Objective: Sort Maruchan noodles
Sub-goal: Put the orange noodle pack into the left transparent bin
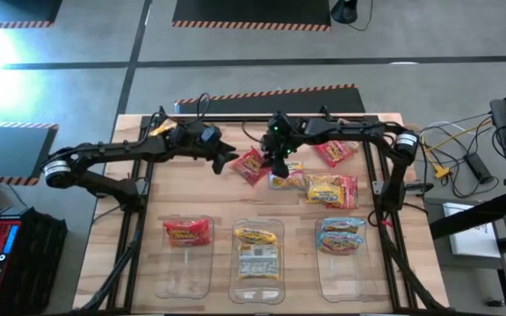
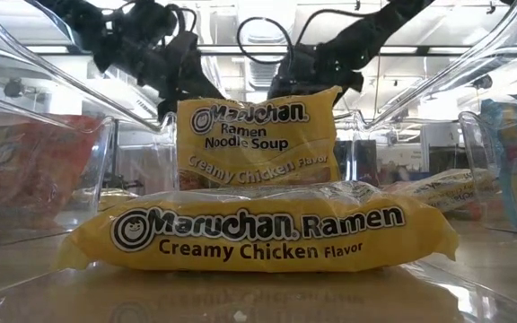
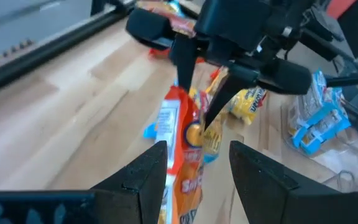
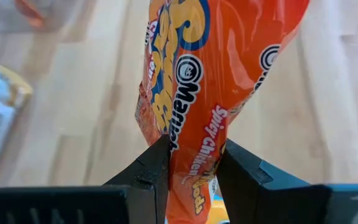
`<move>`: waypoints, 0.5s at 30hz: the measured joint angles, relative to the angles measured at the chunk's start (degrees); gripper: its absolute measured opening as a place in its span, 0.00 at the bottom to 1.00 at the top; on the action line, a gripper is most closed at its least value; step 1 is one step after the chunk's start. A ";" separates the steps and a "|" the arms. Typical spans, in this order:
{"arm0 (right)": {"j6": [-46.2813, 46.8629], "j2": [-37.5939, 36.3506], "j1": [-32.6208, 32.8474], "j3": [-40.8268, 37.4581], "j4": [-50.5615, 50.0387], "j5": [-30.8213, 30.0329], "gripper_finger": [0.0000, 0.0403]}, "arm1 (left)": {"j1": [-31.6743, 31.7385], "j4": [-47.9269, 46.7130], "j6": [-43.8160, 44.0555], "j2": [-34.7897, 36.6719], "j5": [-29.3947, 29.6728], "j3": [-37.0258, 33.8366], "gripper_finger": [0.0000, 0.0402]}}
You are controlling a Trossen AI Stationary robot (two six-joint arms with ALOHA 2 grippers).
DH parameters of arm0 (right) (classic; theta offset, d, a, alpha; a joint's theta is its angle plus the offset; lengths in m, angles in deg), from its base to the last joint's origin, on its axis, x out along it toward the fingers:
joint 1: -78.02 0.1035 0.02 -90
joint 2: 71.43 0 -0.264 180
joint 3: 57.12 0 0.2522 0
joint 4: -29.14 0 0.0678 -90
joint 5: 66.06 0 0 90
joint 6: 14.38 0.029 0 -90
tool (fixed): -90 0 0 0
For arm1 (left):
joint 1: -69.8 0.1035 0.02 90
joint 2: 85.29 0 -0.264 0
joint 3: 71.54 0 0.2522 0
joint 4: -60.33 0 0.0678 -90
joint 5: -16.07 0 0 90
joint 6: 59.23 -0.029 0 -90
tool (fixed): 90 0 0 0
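- Bench (image 1: 148,272): pale wood planks, framed by dark rails, standing on a grey floor (image 1: 235,35) with hazard-striped mats.
- Room in the low view: bright ceiling lights and glass partitions behind the arms.
- Three clear bins along the near edge. Left bin (image 1: 188,283) holds one red packet (image 1: 188,232). Middle bin (image 1: 257,285) holds yellow packets (image 1: 256,235); the low view, from inside it, shows one Creamy Chicken packet (image 2: 258,235) lying flat and another (image 2: 257,136) propped upright behind. Right bin (image 1: 344,279) holds light blue packets (image 1: 342,235).
- Loose on the bench: a red packet (image 1: 335,152) near the far right, a yellow and red pair (image 1: 330,189) in front of it.
- Right pincer (image 1: 278,163) at bench centre, pressed together on an orange-red Spicy Chicken packet (image 4: 204,99), which hangs between its fingers (image 4: 151,165).
- Left pincer (image 1: 227,161) just beside it, fingers (image 3: 145,171) spread on either side of the same packet's (image 3: 178,134) end; contact cannot be told.
- A light blue packet (image 1: 285,180) lies beneath the right pincer.
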 joint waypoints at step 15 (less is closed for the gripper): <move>-2.65 -1.10 3.14 7.10 -0.87 -6.90 0.25 | -0.74 -0.41 -10.01 -3.44 -0.31 4.41 0.39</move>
